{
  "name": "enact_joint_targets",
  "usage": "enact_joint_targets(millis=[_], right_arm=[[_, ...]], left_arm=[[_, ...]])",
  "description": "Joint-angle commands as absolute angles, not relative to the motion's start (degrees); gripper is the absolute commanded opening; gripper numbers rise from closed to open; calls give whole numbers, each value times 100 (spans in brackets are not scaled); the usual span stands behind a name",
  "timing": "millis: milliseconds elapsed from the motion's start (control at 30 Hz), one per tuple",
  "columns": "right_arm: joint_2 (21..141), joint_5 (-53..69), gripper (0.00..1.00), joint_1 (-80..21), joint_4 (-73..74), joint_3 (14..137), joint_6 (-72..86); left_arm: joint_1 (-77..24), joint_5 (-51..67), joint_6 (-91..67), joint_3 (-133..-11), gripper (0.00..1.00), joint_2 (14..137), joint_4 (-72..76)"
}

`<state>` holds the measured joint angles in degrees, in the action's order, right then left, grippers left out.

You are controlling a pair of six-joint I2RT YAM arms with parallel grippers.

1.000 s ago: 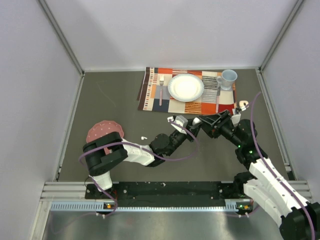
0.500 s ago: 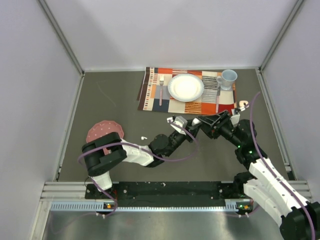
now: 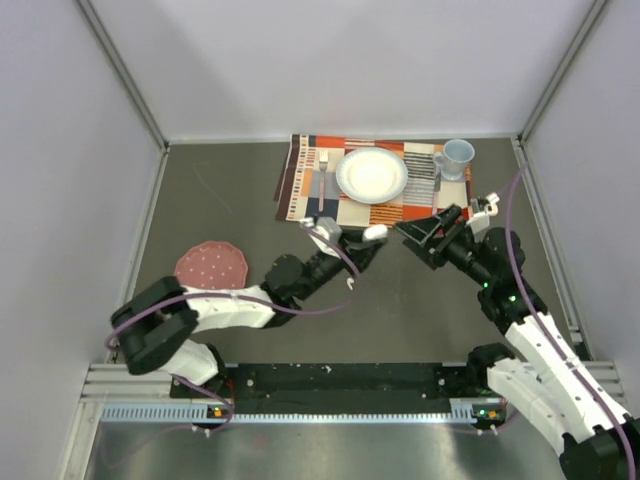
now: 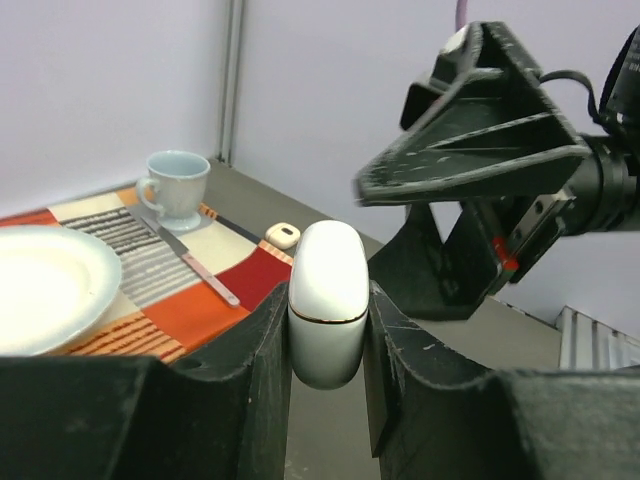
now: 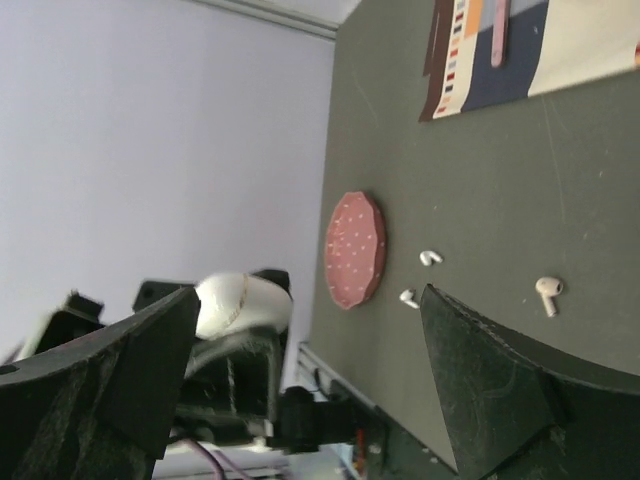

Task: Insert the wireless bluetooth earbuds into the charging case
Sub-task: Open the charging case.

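The charging case (image 4: 326, 300), a white oval with a thin gold seam, is closed and clamped upright between my left gripper's (image 4: 328, 292) fingers. From above, the case (image 3: 375, 232) sticks out of the left gripper (image 3: 358, 241) just below the placemat. My right gripper (image 3: 422, 232) faces it from the right, a short gap away, jaws wide and empty. In the right wrist view the case (image 5: 243, 303) shows beside the open gripper (image 5: 308, 296). Three white earbuds (image 5: 430, 257), (image 5: 408, 298), (image 5: 547, 290) lie loose on the table. One earbud (image 3: 351, 284) shows from above.
A patterned placemat (image 3: 300, 190) at the back carries a white plate (image 3: 372, 175), fork (image 3: 322, 175), knife (image 3: 437, 190) and pale blue mug (image 3: 458, 155). A red dotted coaster (image 3: 211, 265) lies at the left. A small cream object (image 4: 283, 236) sits by the placemat's corner.
My right gripper has opened wide and risen a little, to the right of the case. The left arm has swung its elbow leftward, still holding the case.
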<state>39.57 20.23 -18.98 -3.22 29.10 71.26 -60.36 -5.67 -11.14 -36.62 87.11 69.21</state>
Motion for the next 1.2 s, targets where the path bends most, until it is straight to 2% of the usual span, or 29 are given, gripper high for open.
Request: enact_joint_targets(millis=[0,133,267,467,567,900,1167], right_arm=[[4060,2187,92,-1942,483,3884,5004],[4183,2889,89,-1942,668,4428,3535],[4420,3874,89,-1995,1018,4877,2787],[4421,4052,89,-2530,1239,5220,2145],[4474,3886,88,-3205,1485,5379,1776],[4587,3490,87,-3612,1802,5309,1459],[4825,3305,87,-3805,1749,5344,1433]], left_arm=[[-5292,1409,-1923,-3166,0,7595,6664],[-4651,2624,-1952,-3146,0,6866,5715],[-4579,3005,-1574,-3296,0,6251,4607],[-4579,4181,-1170,-3524,0,6240,3920],[-4579,4359,-1186,-3446,0,6406,4295],[-4588,4175,-1388,-2857,0,6346,5614],[-4588,4009,-1529,-2760,0,6381,5897]])
